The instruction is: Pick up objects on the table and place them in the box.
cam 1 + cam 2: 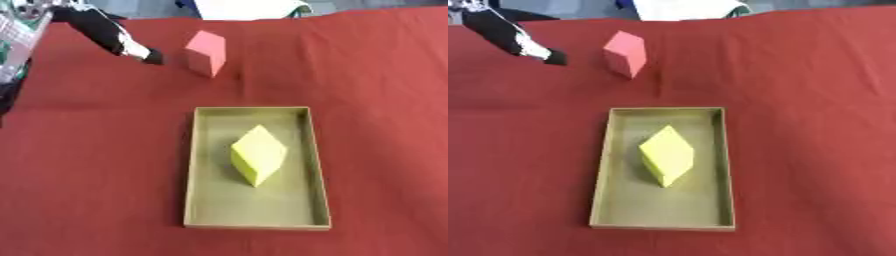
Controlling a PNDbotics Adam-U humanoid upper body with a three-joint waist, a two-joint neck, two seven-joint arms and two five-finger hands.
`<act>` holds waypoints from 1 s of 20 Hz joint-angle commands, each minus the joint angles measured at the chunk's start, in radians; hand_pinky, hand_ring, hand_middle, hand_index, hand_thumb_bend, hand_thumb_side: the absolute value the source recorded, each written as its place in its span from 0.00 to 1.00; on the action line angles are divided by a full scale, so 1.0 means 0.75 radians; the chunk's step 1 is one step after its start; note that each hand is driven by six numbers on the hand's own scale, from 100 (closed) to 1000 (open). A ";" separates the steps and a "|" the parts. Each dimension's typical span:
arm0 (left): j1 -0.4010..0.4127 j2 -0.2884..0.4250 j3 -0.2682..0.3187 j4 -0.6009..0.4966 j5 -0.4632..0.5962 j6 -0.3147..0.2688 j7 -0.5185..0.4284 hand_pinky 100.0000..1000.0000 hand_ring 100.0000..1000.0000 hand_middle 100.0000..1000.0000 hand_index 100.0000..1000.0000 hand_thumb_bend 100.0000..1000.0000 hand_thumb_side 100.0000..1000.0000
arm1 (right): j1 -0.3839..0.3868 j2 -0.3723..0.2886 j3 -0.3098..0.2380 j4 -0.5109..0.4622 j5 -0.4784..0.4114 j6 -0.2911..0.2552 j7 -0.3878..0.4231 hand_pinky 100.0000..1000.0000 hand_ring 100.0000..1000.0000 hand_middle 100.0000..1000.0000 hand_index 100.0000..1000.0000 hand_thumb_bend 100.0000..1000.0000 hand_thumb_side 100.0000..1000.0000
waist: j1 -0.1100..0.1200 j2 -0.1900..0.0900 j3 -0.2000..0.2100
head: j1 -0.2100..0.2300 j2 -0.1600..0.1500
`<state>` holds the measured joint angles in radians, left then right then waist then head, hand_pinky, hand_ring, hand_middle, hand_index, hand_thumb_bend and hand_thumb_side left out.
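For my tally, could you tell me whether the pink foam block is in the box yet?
Out. The pink foam block stands on the red cloth beyond the shallow olive box.

You have the box point(189, 165) on the desk point(376, 125), near its front. One block point(259, 155) lies inside the box. A second block point(206, 53) stands on the desk behind the box. The robot hand point(140, 52) is just left of that block.

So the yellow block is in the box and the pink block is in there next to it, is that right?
Not quite. The yellow block is in the box, but the pink block stands on the red table beyond it, as the left eye view shows.
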<state>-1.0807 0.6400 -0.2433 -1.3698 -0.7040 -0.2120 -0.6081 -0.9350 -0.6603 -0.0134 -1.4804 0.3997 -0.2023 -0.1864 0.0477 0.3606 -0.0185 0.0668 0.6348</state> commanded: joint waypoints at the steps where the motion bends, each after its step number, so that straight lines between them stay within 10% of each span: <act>1: -0.053 0.002 0.008 0.028 -0.053 -0.023 -0.047 0.92 0.92 0.78 0.90 0.72 0.45 | -0.032 -0.016 -0.021 -0.013 -0.010 0.002 -0.004 0.74 0.78 0.60 0.85 0.00 0.88 | 0.001 -0.024 -0.007 | 0.012 -0.019; 20: -0.139 -0.089 0.034 0.222 -0.148 -0.037 -0.029 0.93 0.94 0.82 0.92 0.47 0.16 | -0.039 0.009 -0.042 -0.030 -0.026 0.027 0.001 0.74 0.77 0.59 0.85 0.00 0.91 | 0.042 0.031 -0.095 | 0.079 -0.075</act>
<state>-1.1608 0.5616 -0.2342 -1.2009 -0.8096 -0.2403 -0.6342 -0.9423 -0.6358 -0.0315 -1.4815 0.3871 -0.1848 -0.1846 0.0834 0.4071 -0.0907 0.1208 0.5913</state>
